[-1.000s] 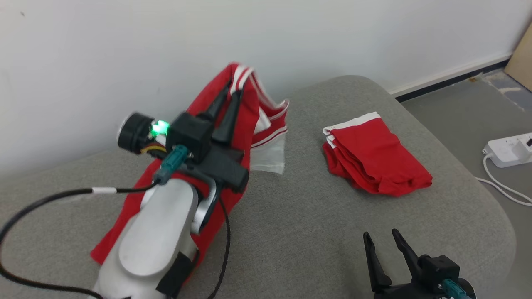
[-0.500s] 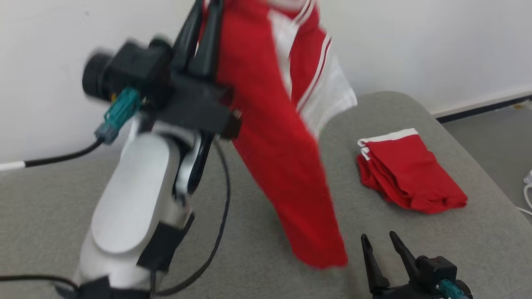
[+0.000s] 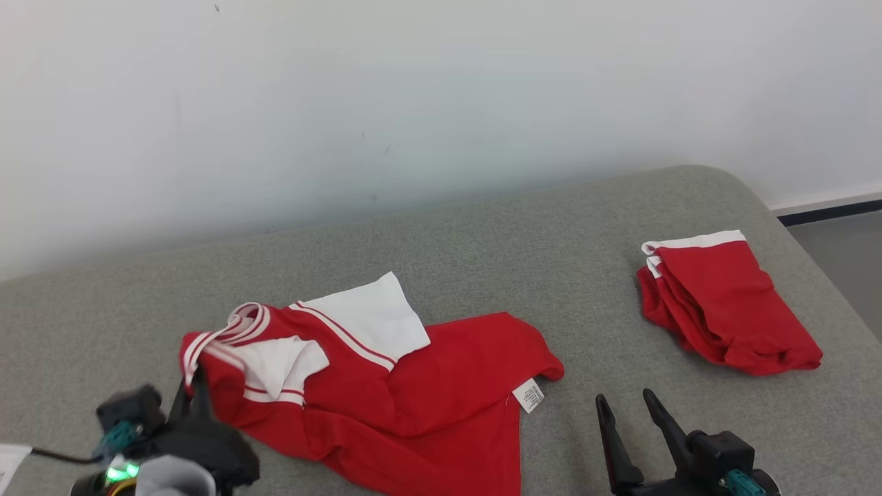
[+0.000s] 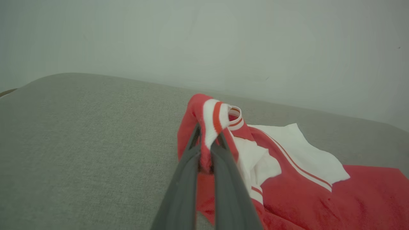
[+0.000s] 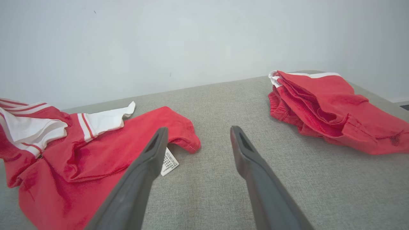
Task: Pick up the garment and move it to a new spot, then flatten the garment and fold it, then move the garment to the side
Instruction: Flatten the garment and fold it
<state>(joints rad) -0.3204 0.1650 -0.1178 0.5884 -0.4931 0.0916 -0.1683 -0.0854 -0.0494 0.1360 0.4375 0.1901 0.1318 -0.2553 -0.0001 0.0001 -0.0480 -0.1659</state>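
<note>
Left gripper (image 4: pixel 207 140): we note two long, slim fingers (image 4: pixel 183 188), dark grey, matte, tapering toward the tips. In the head view we log its black boxy housing (image 3: pixel 200 441), a teal connector (image 3: pixel 117 435) on one side, a thin black cable (image 3: pixel 58 455) leading off it, a glowing green light (image 3: pixel 118 473), and a pale grey forearm shell (image 3: pixel 169 480). Right gripper (image 3: pixel 624 399): same build, with black pointed fingers (image 5: pixel 252 166) that each have a shallow recess near the tip, a black block (image 3: pixel 716 448), and a teal plug (image 3: pixel 734 481).

Grey cushion (image 3: pixel 482 255): garment (image 3: pixel 413 386), red bundle (image 3: pixel 730 303)
</note>
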